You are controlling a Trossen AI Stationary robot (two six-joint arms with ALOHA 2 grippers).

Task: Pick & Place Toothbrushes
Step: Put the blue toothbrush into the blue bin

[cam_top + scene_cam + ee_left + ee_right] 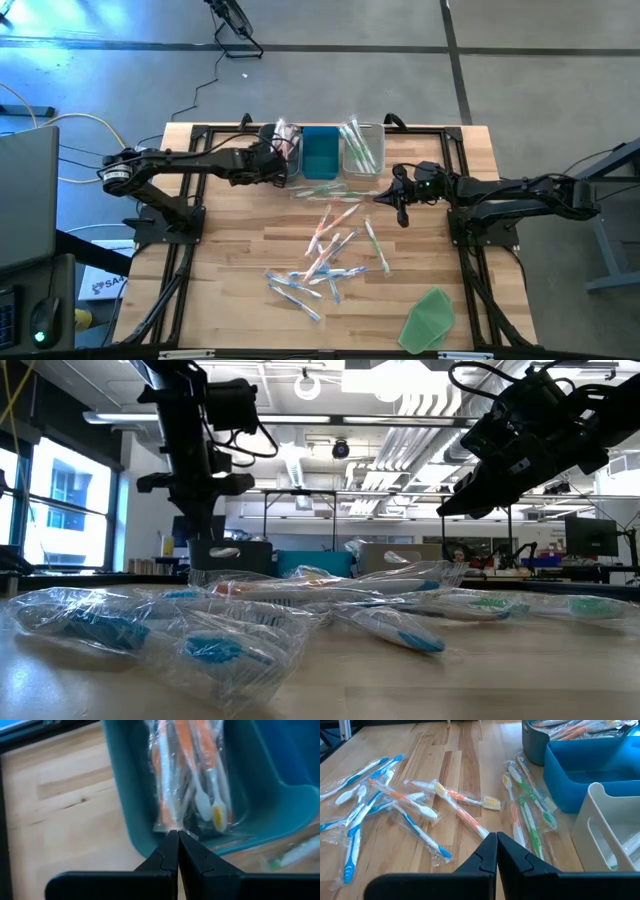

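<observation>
Left gripper (pixel 177 836) over the grey bin (pixel 125 810) at the back edge, jaws closed, holding nothing, apparently sorting by colour. Right gripper (pixel 496 840) hangs closed, empty, over loose toothbrushes (pixel 325 250) mid-bench.

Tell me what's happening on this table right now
Two robot arms are sorting wrapped toothbrushes into three bins at the far edge of the table. The left hand is shut and empty over the dark teal bin, which already holds orange toothbrushes. The right hand hangs shut above the table near the green toothbrushes, holding nothing. Many blue and orange brushes are not yet sorted, and the middle blue bin looks empty.
</observation>
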